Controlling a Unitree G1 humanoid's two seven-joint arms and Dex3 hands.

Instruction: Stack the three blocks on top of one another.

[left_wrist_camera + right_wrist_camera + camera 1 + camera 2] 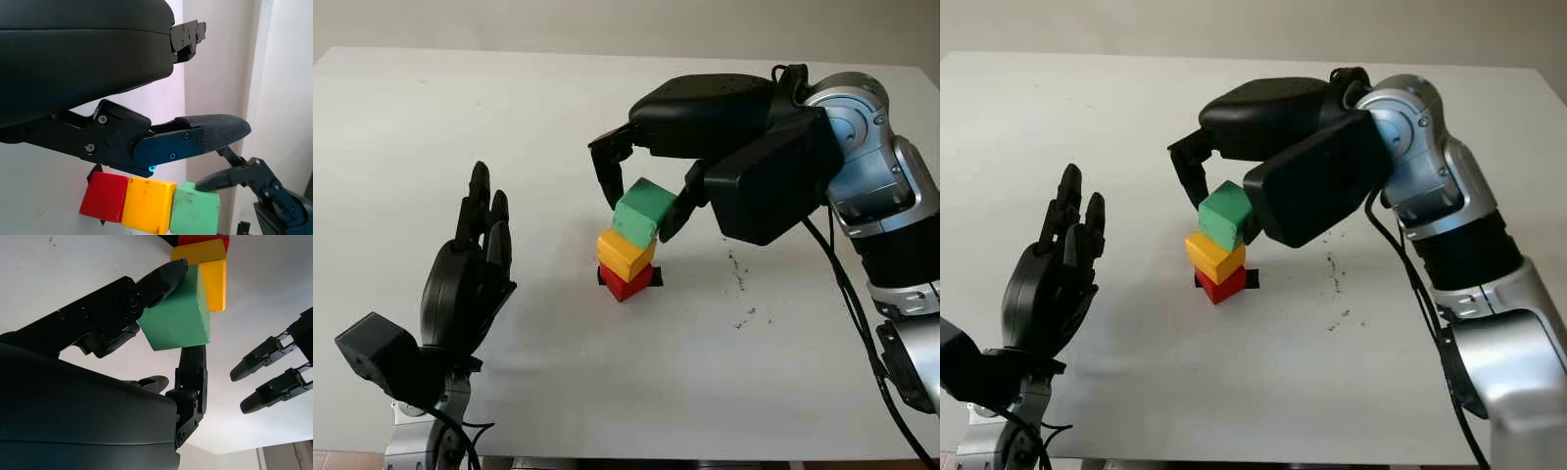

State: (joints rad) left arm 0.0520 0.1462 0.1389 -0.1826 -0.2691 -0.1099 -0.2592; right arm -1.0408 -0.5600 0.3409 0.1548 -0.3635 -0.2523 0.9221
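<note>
No text, label, brand, number or sign can be read anywhere: the blocks' faces are plain, and the hands' shells carry no legible marking.
</note>
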